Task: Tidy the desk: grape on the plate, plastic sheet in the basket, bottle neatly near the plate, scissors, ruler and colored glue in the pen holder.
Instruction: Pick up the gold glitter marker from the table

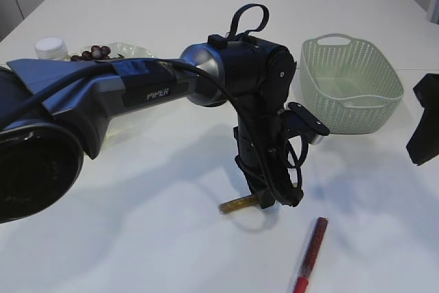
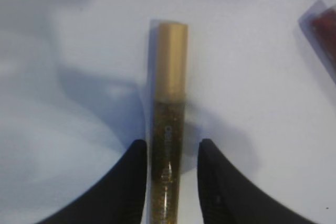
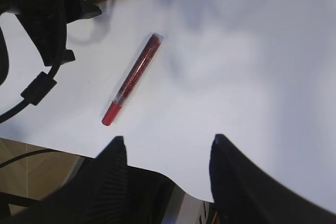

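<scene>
Gold glitter glue (image 2: 169, 129) lies flat on the table (image 1: 137, 224) between your left gripper's (image 2: 170, 156) part-open fingers (image 2: 131, 182), cap toward twelve o'clock, not visibly clamped; likely light, stiff and slick, so pinch mid-barrel.

"PIPER" on left arm (image 1: 147, 94)

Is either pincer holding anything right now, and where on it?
The left pincer straddles the gold glitter glue tube at its clear lower body, not yet visibly clamped. The right pincer is open and empty.
</scene>
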Controlling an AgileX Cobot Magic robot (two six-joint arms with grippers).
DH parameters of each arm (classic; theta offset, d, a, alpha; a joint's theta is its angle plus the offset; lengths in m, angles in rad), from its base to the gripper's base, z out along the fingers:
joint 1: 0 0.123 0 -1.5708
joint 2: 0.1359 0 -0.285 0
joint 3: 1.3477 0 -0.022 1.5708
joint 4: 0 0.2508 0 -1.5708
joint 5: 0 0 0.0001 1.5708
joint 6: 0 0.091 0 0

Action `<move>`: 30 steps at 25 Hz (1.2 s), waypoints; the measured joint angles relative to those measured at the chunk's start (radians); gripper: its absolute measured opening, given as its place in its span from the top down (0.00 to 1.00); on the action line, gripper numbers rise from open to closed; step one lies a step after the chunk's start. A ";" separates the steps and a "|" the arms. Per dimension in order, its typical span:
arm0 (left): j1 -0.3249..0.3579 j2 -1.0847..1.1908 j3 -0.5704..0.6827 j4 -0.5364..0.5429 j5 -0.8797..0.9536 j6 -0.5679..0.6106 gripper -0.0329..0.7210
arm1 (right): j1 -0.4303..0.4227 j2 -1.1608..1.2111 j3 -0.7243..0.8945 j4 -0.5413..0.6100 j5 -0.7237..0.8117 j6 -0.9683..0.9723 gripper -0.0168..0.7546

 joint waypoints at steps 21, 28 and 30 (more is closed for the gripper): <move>0.000 0.007 -0.001 0.023 0.000 0.000 0.82 | 0.000 0.000 -0.049 0.000 0.000 -0.009 0.45; 0.000 0.007 -0.002 0.023 0.000 0.000 0.84 | 0.000 0.000 -0.056 0.000 0.000 -0.010 0.45; 0.000 0.007 -0.002 0.023 0.000 -0.006 0.84 | 0.000 0.002 -0.056 0.000 0.000 -0.010 0.45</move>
